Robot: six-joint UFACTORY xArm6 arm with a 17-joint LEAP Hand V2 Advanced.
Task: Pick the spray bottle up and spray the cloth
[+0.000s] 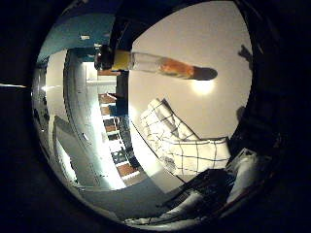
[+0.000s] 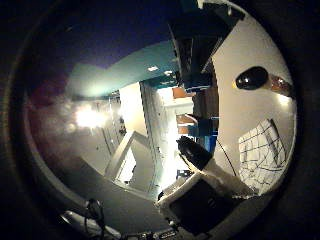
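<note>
Spray bottle (image 1: 155, 65) stands upright on the pale bench (image 1: 214, 39), its dark trigger head at one end and an orange band toward the other, well apart from the robot hand (image 2: 210, 195). It fills little of either palm view, so the palm is probably not yet close to it. A white cloth with a dark grid pattern (image 1: 187, 143) lies crumpled on the same bench, near the bottle but not touching it, and nearer the palm.

Because the bottle stands upright, a grasp that lands off-centre would likely tip it over. Fingers closing low might also catch the cloth instead. Picking it up with the nozzle facing away from the cloth would waste the spray.

White and black fingers (image 2: 200, 155) reach into the thumb side view and look fairly straight, holding nothing.
</note>
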